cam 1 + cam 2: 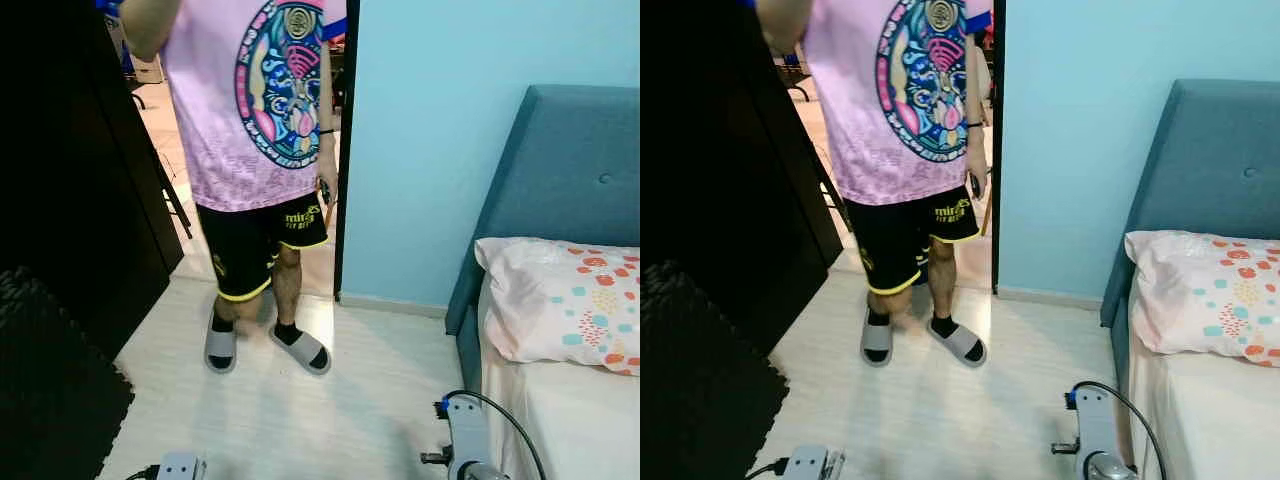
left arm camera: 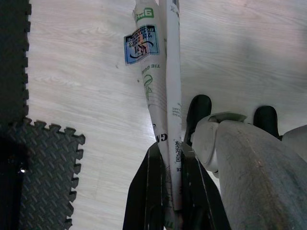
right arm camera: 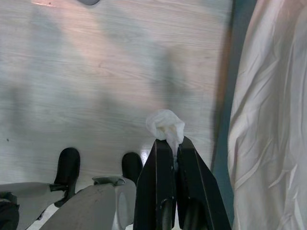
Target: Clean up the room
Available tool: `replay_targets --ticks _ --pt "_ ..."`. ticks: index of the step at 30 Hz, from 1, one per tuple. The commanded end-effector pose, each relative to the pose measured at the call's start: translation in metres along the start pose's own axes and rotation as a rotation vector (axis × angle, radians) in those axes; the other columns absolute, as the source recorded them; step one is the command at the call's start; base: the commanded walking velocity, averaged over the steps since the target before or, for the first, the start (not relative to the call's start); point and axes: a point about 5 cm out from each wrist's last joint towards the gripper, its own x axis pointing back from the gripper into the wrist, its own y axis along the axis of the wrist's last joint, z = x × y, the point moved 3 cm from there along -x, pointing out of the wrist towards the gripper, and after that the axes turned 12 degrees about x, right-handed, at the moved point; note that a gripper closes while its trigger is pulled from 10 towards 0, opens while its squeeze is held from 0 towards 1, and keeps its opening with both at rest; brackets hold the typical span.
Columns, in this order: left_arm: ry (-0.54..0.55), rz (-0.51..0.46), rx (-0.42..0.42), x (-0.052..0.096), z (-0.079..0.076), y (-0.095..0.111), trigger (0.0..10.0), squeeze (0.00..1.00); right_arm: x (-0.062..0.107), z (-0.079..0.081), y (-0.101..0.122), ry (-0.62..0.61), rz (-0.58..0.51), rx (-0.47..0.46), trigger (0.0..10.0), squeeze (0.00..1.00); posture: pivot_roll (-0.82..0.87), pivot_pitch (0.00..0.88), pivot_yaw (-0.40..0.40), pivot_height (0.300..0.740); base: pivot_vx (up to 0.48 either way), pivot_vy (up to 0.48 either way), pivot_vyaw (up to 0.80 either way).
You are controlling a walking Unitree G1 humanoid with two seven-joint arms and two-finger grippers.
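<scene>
My left gripper (image 2: 169,167) is shut on a long white roll of plastic bags (image 2: 160,72) with a blue label, hanging over the pale wood floor (image 2: 96,86). My right gripper (image 3: 174,148) is shut on a crumpled white tissue (image 3: 165,125), close beside the bed's white sheet (image 3: 268,120). Both arms hang low: the left arm's top (image 1: 180,466) and the right arm's top (image 1: 468,430) peek in at the bottom of the eye views.
A person in a pink shirt, black shorts and grey slides (image 1: 255,150) stands in the doorway ahead. A dark wardrobe (image 1: 70,180) and black foam mat (image 1: 50,400) lie to the left. A bed with blue headboard (image 1: 570,180) and patterned pillow (image 1: 560,305) is right.
</scene>
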Motion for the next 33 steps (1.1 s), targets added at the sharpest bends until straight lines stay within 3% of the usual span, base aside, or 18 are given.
replay_targets --ticks 1,10,33 --pt "0.010 0.001 -0.006 0.000 0.006 0.002 10.0 0.00 0.000 0.002 -0.005 0.004 0.019 -0.017 10.0 0.00 -0.10 0.000 0.006 0.740 0.000 0.000 0.00" --pt "0.004 0.006 -0.003 0.000 0.005 0.001 10.0 0.00 0.001 0.001 -0.006 0.011 0.026 0.003 10.0 0.00 -0.10 0.000 0.002 0.740 0.000 0.000 0.69" --pt "-0.014 0.025 0.010 0.001 0.005 -0.003 10.0 0.00 0.002 0.005 -0.018 0.011 0.060 0.009 10.0 0.00 -0.11 0.000 0.013 0.740 0.000 0.000 0.00"
